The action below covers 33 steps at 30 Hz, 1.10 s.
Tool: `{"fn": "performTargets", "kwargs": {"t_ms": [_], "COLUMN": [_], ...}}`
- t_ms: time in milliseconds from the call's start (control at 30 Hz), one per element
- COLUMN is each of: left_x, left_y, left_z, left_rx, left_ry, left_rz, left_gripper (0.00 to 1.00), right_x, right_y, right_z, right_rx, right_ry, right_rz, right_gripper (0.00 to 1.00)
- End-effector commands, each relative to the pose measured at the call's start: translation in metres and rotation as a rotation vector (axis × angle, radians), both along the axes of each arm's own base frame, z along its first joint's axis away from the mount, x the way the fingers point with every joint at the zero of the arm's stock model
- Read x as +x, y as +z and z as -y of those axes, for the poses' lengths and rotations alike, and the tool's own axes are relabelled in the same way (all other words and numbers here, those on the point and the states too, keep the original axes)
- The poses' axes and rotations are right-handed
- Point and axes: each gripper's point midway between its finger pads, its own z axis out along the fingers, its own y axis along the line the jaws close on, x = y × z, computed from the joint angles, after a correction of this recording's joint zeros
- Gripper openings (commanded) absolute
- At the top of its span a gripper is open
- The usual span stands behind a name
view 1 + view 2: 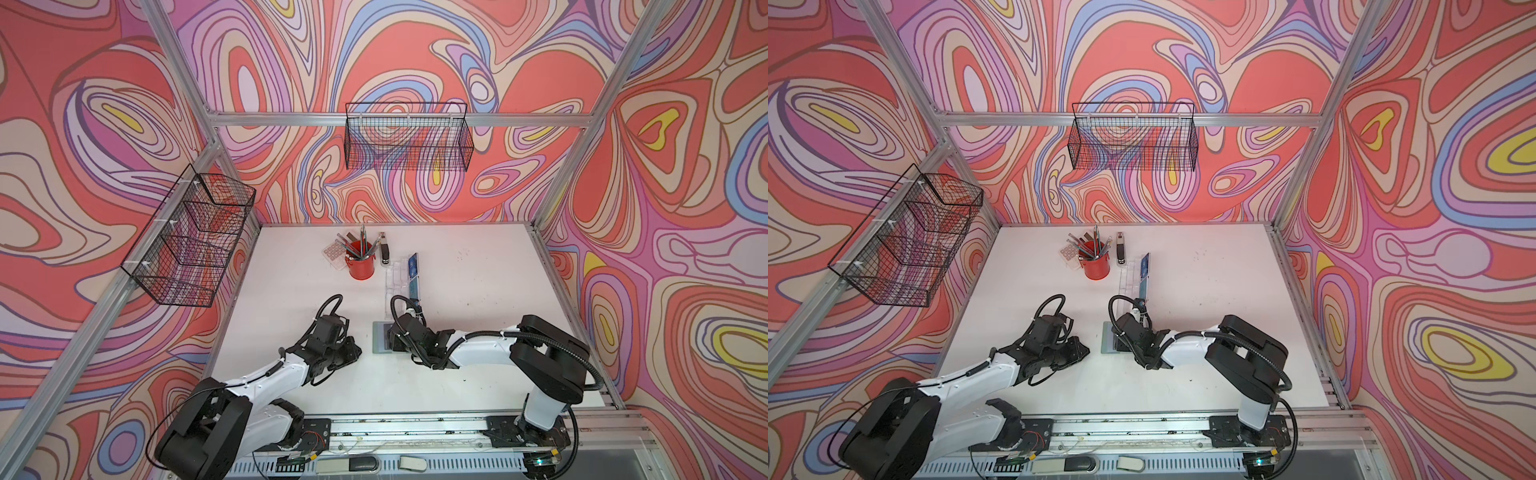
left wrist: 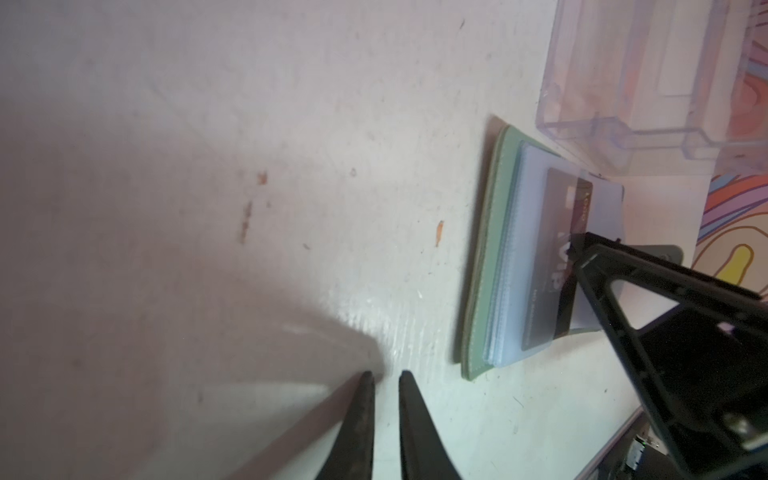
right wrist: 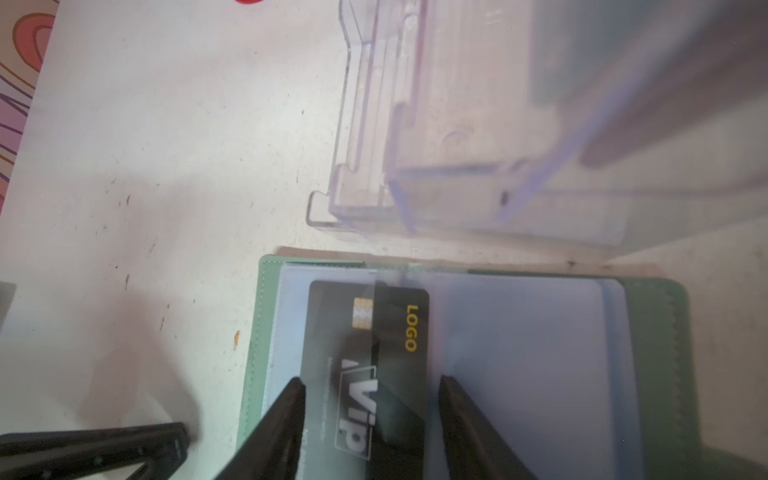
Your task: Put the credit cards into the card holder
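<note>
Sage-green holder [image 3: 262,353] is lying open on the tabletop [image 2: 249,124], just beside a clear stand [image 3: 415,124]. A dark grey card [image 3: 365,332] is sitting partway inside a clear sleeve [image 3: 291,328]. The right end effector [image 3: 370,386] is being held over it, jaws wide on either side; whether the card is being pinched cannot be told. The left end effector [image 2: 386,376] is hovering nearly closed and empty, apart from the holder. With the holder unpinned, a push risks sliding it or buckling the sleeve and jamming the card askew.
</note>
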Motion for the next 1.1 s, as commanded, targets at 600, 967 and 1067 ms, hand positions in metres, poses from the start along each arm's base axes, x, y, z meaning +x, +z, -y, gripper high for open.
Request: {"fn": "performTargets", "kwargs": {"t_ms": [600,967,1067], "left_x": [0.002,-0.005,-0.005], "left_y": [-0.017,-0.003,-0.005], "left_z": [0.019,0.024,0.019], "left_rx": [-0.002,0.028,0.062], "left_ry": [-0.071,-0.072,-0.055], "left_rz": [-0.058,-0.004,-0.017], "left_gripper": [0.08,0.11,0.06], "right_x": [-0.015,-0.03,-0.032], "right_y": [-0.01,0.003,0.002], "right_z": [-0.047,-0.06,-0.06], "right_rx": [0.021,0.052,0.041], "right_ry": [0.075,0.104,0.107], "right_rz": [-0.026,-0.002,-0.002], "right_gripper": [0.44,0.45,0.44]}}
